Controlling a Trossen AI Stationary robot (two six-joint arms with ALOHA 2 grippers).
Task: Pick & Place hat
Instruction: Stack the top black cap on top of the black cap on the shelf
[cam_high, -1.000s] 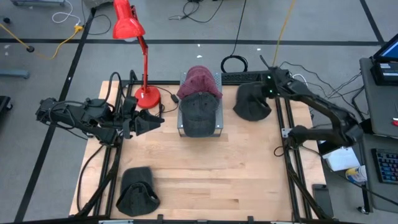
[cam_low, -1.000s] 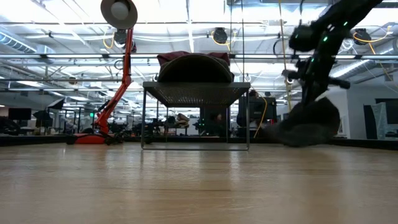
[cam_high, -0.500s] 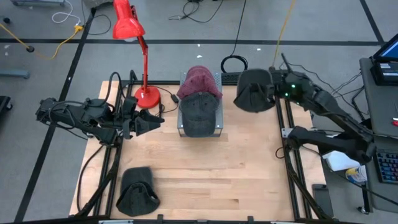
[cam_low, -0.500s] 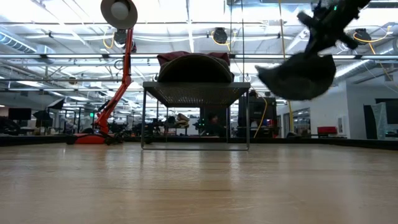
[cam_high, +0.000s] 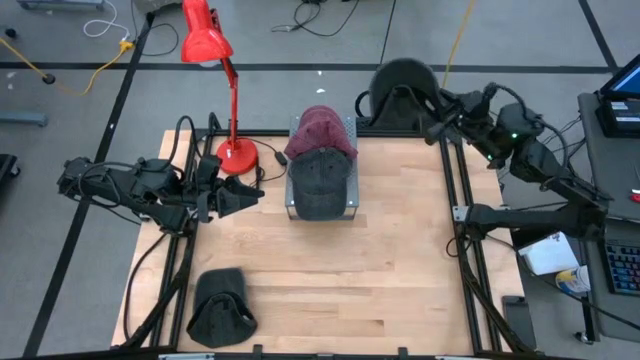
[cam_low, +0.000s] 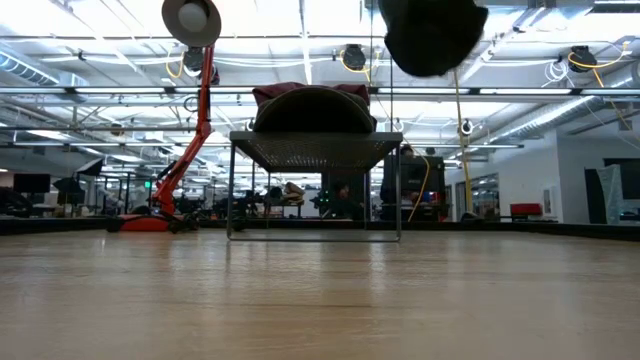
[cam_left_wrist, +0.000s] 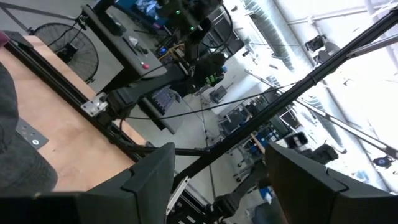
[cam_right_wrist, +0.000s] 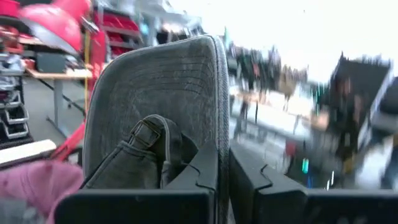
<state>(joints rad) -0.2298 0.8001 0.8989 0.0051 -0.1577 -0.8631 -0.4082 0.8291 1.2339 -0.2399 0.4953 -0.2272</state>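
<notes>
My right gripper is shut on a dark grey cap, raised high beside the table's far right corner; the low view shows that cap well above the rack's top. A wire rack at the far middle carries a grey cap with a maroon cap behind it. Another dark cap lies flat at the near left. My left gripper waits open and level, left of the rack, its fingers apart and empty. My right gripper pinches the dark cap's stitched brim at its edge between its two fingers. The cap is lifted clear of the table, the brim standing up beyond the fingers, the buckled strap beside it.
A red desk lamp stands with its base at the far left, left of the rack. Black frame rails run along the table's right and left edges. Bare wood lies between the rack and the near edge.
My right gripper has risen from the table's far right corner, carrying the dark cap up and a little toward the far edge and the rack. The cap, held just above the wood a second ago, now hangs high and has turned about in the hold.
</notes>
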